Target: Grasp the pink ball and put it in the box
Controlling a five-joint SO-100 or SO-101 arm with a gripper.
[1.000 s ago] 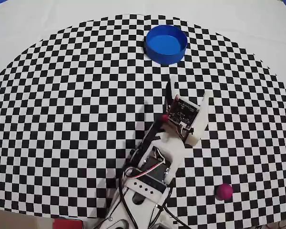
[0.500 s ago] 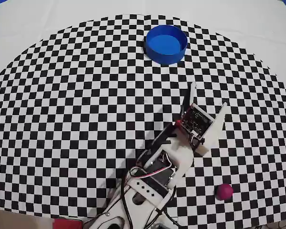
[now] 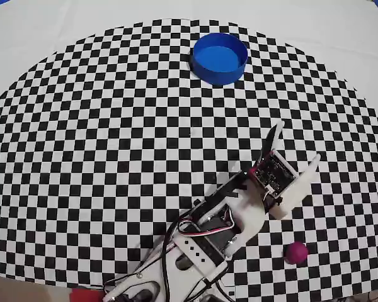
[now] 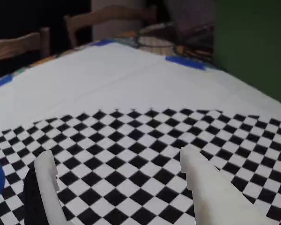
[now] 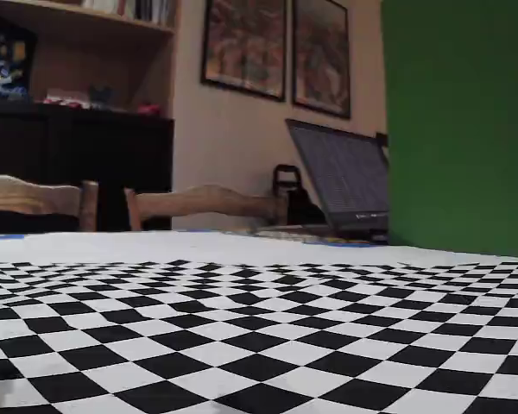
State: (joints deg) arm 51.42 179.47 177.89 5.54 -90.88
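While nothing is gripped, the scene is set out thus:
End effector (image 3: 296,143): spread wide and empty, held over the checkered desk (image 3: 82,157).
Ball (image 3: 296,252): seen resting near the desk's lower right edge in the overhead view, apart from the end effector.
Box (image 3: 219,58): placed at the far side, well apart from the ball.
Risk: the ball could be nudged by a finger and rolled off the nearby edge, if the descent is misjudged.

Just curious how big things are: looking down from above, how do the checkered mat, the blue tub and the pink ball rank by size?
1. checkered mat, by far the largest.
2. blue tub.
3. pink ball, the smallest.
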